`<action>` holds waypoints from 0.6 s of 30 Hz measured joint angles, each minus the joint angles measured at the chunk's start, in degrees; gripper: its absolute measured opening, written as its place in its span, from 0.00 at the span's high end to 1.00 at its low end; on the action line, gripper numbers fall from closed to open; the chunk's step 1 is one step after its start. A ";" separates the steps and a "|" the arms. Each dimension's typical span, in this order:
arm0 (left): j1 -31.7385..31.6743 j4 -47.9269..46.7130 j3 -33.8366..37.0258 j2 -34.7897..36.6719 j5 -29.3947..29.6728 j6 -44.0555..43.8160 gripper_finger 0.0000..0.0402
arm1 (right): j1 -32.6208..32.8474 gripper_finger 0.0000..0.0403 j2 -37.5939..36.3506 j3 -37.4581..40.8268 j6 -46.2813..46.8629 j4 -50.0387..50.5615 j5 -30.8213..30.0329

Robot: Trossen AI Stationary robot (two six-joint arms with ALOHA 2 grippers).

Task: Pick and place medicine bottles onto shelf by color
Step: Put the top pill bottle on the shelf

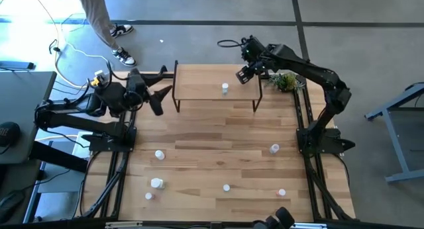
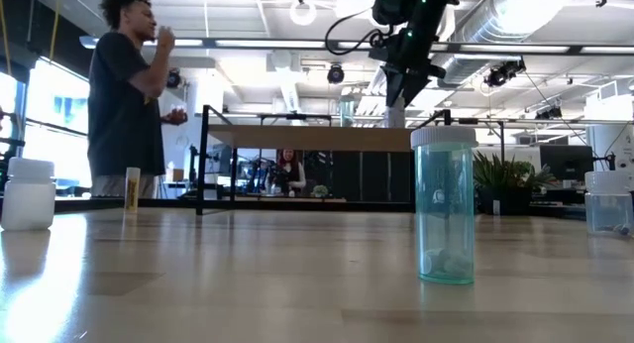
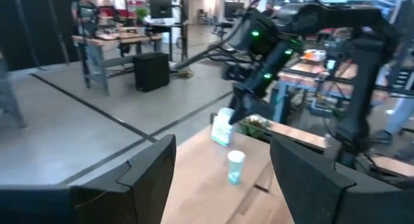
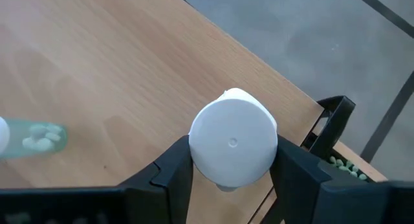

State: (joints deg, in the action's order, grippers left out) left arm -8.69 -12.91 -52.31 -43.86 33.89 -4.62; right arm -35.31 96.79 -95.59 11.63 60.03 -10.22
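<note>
The shelf (image 1: pixel 199 83) is a light-wood board on black legs at the table's far side. One small teal medicine bottle (image 1: pixel 225 88) stands on it, also seen in the left wrist view (image 3: pixel 236 166) and the right wrist view (image 4: pixel 35 136). My right gripper (image 1: pixel 246 71) hangs over the shelf's right far corner, shut on a white-capped bottle (image 3: pixel 223 128). My left gripper (image 1: pixel 156 96) waits open off the shelf's left end. Several more bottles stand on the tabletop, among them a teal one (image 2: pixel 444 206). My right gripper pinches the bottle between its two fingers (image 4: pixel 171 162), one on each side of the bottle just under the round white cap (image 4: pixel 233 145). The fingers come from above, pointing down. The bottle stands below them on the shelf's right end.
Bottles stand scattered over the table's near half (image 1: pixel 159 154) (image 1: pixel 156 183) (image 1: pixel 226 187) (image 1: pixel 274 148) (image 1: pixel 281 192). A small green plant (image 1: pixel 286 81) sits right of the shelf. A person (image 2: pixel 124 95) stands beyond the table's far left corner.
</note>
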 joint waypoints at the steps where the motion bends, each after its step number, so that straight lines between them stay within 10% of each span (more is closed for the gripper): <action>1: -0.71 0.00 0.00 0.00 -0.02 0.43 0.39 | 0.00 0.60 0.00 0.00 -0.10 0.02 0.04; 18: -7.89 -2.58 0.00 0.07 -2.10 2.83 0.39 | -0.33 0.42 -0.80 0.15 0.08 -2.33 -0.41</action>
State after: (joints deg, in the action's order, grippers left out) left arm -16.58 -15.48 -52.31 -43.79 31.79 -1.78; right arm -35.64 96.00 -95.44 11.70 57.70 -10.62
